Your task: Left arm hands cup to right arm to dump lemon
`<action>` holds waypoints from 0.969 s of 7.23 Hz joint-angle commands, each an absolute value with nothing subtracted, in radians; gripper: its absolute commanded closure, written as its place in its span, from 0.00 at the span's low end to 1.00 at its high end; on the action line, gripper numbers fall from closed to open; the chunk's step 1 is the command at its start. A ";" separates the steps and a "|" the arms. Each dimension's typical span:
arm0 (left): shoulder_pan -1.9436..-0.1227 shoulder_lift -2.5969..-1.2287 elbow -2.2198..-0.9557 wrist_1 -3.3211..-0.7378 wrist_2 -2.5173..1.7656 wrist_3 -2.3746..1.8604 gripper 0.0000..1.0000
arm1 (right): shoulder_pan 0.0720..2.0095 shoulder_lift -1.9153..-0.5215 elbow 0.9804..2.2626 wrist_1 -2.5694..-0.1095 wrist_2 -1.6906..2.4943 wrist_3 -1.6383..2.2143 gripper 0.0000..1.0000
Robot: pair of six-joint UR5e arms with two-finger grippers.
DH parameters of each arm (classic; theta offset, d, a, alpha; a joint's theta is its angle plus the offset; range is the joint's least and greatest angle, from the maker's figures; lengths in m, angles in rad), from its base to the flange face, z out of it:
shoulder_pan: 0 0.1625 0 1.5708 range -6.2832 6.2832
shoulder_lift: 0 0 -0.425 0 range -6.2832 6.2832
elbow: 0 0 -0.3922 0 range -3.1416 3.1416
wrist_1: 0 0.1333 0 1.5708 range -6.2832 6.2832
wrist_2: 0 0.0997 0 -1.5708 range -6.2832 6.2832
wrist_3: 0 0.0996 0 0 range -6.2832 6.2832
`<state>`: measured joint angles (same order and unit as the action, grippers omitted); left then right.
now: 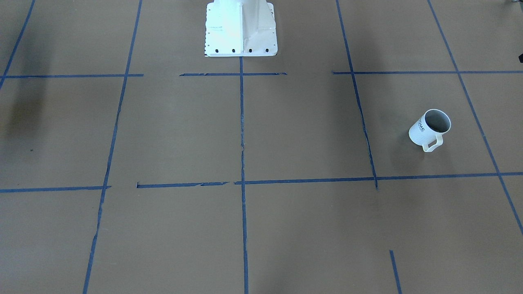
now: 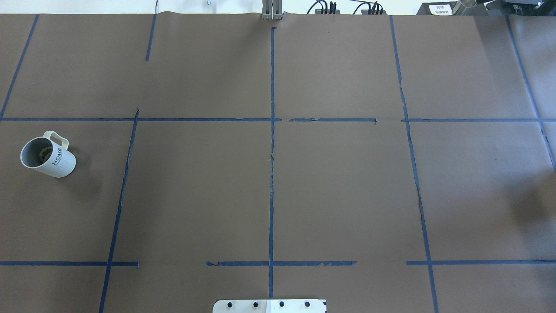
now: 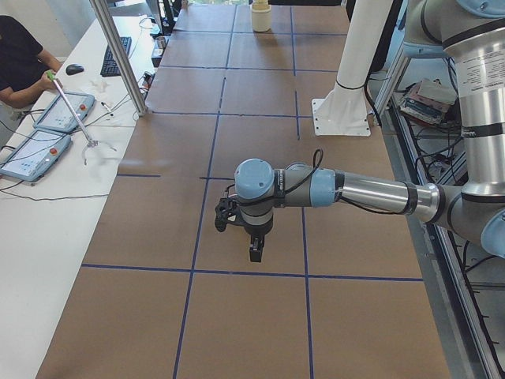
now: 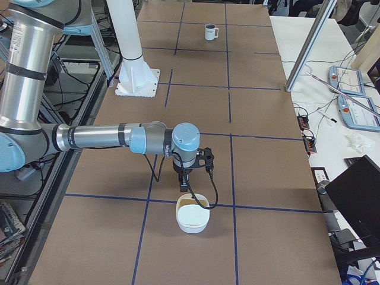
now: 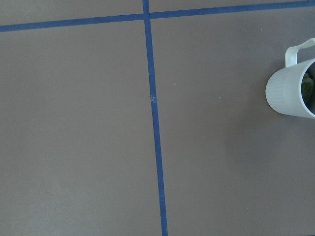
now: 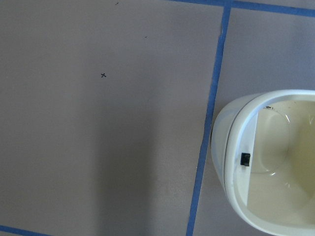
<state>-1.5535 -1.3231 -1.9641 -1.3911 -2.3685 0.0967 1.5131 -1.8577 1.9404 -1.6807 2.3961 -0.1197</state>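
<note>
**Student:** What do the largest elements show?

**Instructor:** A table covered in brown paper and ruled with blue tape [image 2: 339,191] carries the whole scene. The left arm, a silver-grey tube with pale blue joint caps [image 3: 355,189], reaches out over one end of the table. Its black gripper [image 3: 243,230] hangs above the paper and touches nothing. The right arm, of like silver tube and pale blue joints [image 4: 101,138], holds its black gripper [image 4: 189,177] just above a cream-white rounded bowl [image 4: 192,219] at the opposite end.

**Student:** Are the jaws spread or pressed together?

**Instructor:** That cannot be told for either gripper. Each appears only in a side view, and the wrist views show no fingers.

**Student:** Where is the cup, and how does it look?

**Instructor:** The small white mug with a squared loop handle [image 2: 47,157] stands upright on the paper at the robot's far left, well apart from the bowl. Its handle points to the table's far edge in the overhead view. The wall is smooth, with dark lettering "HOME", and the inside is grey. A pale yellow-green thing [image 2: 43,153] lies at the bottom, probably the lemon. The left wrist view catches the cup only at its right edge.

**Student:** How far along is the task?

**Instructor:** By judgement, it is at the outset. The cup is not yet grasped and the bowl looks empty. The grasp, lift, handover and tipping all remain.
</note>
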 commanded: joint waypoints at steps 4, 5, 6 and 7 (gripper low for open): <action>-1.542 -1.333 -1.965 -1.405 -2.356 0.103 0.00 | 1.534 -1.858 1.950 -1.681 2.398 -0.118 0.00; -1.543 -1.330 -1.967 -1.404 -2.364 0.104 0.00 | 1.534 -1.858 1.953 -1.680 2.398 -0.118 0.00; -1.542 -1.328 -1.967 -1.407 -2.367 0.106 0.00 | 1.534 -1.856 1.956 -1.680 2.398 -0.118 0.00; -1.542 -1.331 -1.960 -1.407 -2.367 0.100 0.00 | 1.534 -1.856 1.954 -1.680 2.396 -0.118 0.00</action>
